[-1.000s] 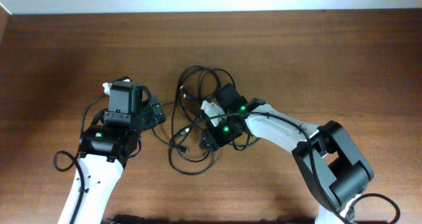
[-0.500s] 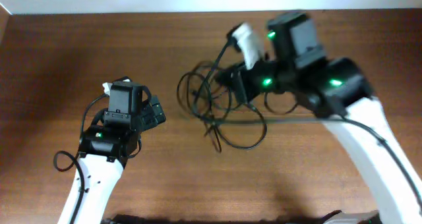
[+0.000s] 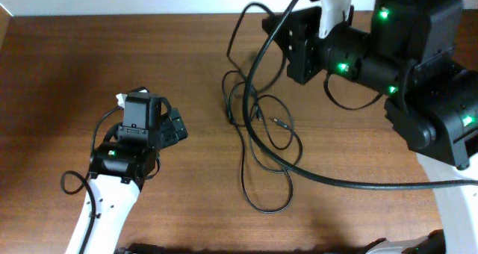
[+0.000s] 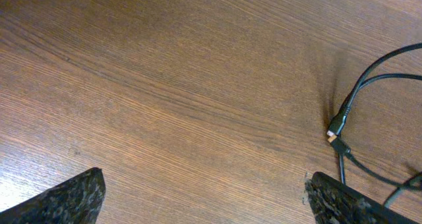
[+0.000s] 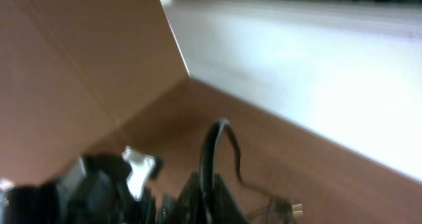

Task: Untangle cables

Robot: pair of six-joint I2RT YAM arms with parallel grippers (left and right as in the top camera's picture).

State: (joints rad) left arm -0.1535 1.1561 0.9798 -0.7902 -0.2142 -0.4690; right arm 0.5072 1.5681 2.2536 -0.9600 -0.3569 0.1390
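Lifted toward the far edge since a second ago, the right gripper [image 3: 293,45] is clamped on the cables [image 3: 243,164]. Their loops trail from it down to mid-table. Left of the table's middle, about halfway back, the left gripper [image 3: 173,128] has not moved; its fingers stand wide apart, empty, with a metal-tipped plug [image 4: 336,128] lying close by.

Left gripper [image 3: 176,127] has bare table [image 4: 165,85] between its fingers [image 4: 66,197] and out ahead, so easy passing there. Off to its right the cables [image 4: 353,97] block things, plug end [image 4: 336,127] closest.
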